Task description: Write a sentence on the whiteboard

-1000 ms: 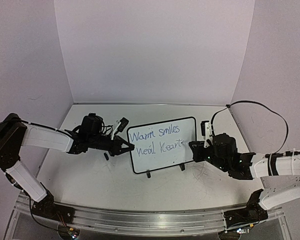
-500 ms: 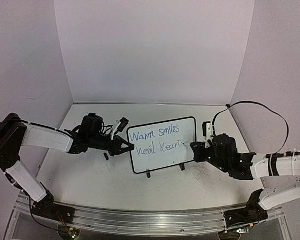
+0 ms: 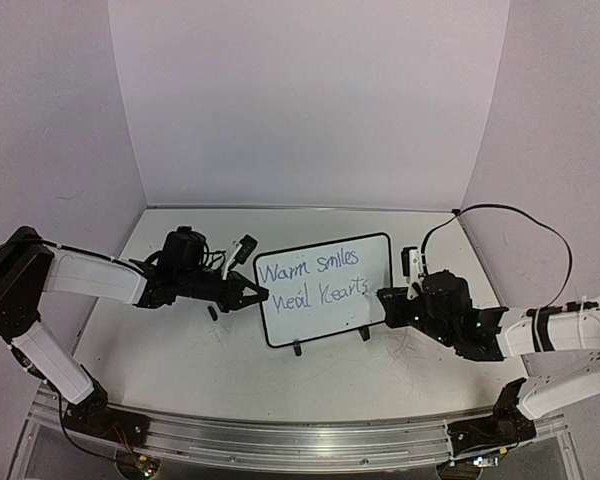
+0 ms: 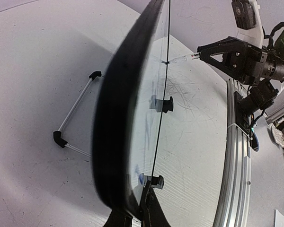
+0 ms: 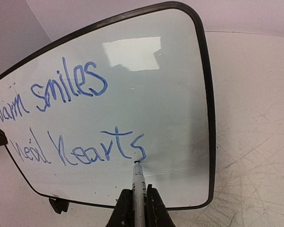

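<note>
1 whiteboard (image 3: pixel 325 322) stands on 2 black feet (image 3: pixel 297 349) on the table (image 3: pixel 200 360), the left gripper (image 3: pixel 258 295) clamped on its left edge and the right gripper (image 5: pixel 135 208) closed around 1 marker (image 5: pixel 138 182), tip touching the board just under the last letter of the 2-line blue sentence (image 5: pixel 68 90).

Scuffed white tabletop (image 3: pixel 230 370), aluminium rail (image 3: pixel 280 436)

- A robot lab's test booth.
- Plain white panels (image 3: pixel 310 100) close in the desk (image 3: pixel 180 350) at its back and both sides.
- A metal rail (image 3: pixel 300 440) on the desk's near edge carries two cabled robot arms (image 3: pixel 90 275).
- Grey scratches (image 5: pixel 255 142) scuff the desk top.
</note>
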Robot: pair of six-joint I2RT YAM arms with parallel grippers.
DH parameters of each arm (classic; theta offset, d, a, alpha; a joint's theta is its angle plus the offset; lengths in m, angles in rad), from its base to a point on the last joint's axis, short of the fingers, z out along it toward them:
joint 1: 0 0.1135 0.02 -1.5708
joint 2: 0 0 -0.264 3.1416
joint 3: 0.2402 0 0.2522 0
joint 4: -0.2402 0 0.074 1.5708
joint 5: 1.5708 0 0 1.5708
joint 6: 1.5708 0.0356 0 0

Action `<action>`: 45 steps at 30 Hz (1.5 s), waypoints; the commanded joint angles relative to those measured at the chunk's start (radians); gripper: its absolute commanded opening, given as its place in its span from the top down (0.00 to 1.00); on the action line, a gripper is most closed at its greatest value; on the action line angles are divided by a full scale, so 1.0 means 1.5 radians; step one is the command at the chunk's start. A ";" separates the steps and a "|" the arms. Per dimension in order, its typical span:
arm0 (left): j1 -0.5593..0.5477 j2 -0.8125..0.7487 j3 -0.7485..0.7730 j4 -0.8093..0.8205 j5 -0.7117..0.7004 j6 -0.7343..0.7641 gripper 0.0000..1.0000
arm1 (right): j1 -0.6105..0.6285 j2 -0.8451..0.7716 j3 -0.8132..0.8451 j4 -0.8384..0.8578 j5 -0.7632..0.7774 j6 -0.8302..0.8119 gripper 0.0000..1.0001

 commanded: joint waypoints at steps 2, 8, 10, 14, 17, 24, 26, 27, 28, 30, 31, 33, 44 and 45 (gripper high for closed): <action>0.007 0.002 0.014 -0.042 -0.104 0.045 1.00 | -0.002 -0.016 0.012 0.030 0.012 0.005 1.00; 0.007 0.002 0.013 -0.042 -0.108 0.047 1.00 | -0.003 -0.102 -0.015 -0.032 0.010 0.003 1.00; 0.007 0.003 0.011 -0.043 -0.108 0.047 1.00 | -0.002 -0.104 -0.013 -0.049 0.021 0.000 1.00; 0.007 0.005 0.013 -0.043 -0.107 0.047 1.00 | -0.002 -0.071 0.001 -0.054 0.024 0.002 1.00; 0.006 0.004 0.014 -0.044 -0.108 0.046 1.00 | -0.002 -0.053 0.004 -0.044 0.029 0.003 1.00; 0.007 0.006 0.016 -0.045 -0.106 0.046 1.00 | -0.002 -0.052 0.000 -0.021 0.036 -0.005 1.00; 0.007 0.005 0.016 -0.045 -0.106 0.047 1.00 | -0.002 -0.054 -0.002 -0.016 0.036 -0.005 1.00; 0.007 0.005 0.016 -0.045 -0.106 0.047 1.00 | -0.003 -0.054 -0.002 -0.014 0.037 -0.005 1.00; 0.007 0.005 0.016 -0.045 -0.106 0.047 1.00 | -0.002 -0.053 -0.001 -0.013 0.040 -0.006 1.00; 0.007 0.005 0.016 -0.046 -0.106 0.047 1.00 | -0.002 -0.043 0.003 -0.013 0.048 -0.008 1.00; 0.007 0.005 0.016 -0.046 -0.107 0.047 1.00 | -0.002 -0.039 0.005 -0.013 0.050 -0.009 1.00; 0.007 0.004 0.015 -0.047 -0.108 0.046 1.00 | -0.002 -0.032 0.009 -0.012 0.053 -0.011 1.00; 0.007 0.005 0.014 -0.049 -0.112 0.047 1.00 | -0.003 -0.083 0.009 -0.033 0.044 -0.017 1.00; 0.007 0.005 0.014 -0.050 -0.114 0.047 1.00 | -0.003 -0.110 0.005 -0.043 0.032 -0.020 1.00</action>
